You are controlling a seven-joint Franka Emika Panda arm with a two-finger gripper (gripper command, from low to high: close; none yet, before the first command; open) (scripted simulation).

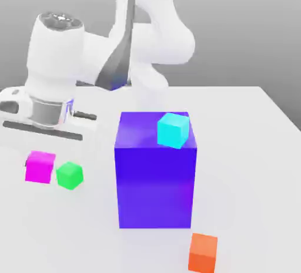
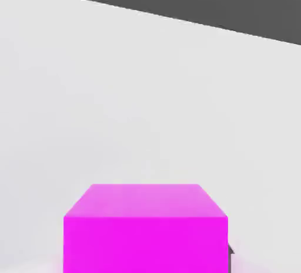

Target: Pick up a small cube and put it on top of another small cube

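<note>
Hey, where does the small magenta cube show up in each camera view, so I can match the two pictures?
Exterior view: the small bright magenta cube is held between the gripper's fingers above the white table at the exterior view's left, right beside the small green cube, below the robot's hand.
Hand view: the magenta cube looms large and close in front of the camera.
Shared landmark: the white tabletop under the cube.

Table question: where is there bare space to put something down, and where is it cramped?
The white table is bare on the exterior view's right, beyond the big purple-blue block, and in front between the green cube and orange cube. It is crowded where the held magenta cube and the green cube are close together below the robot's hand.
</note>
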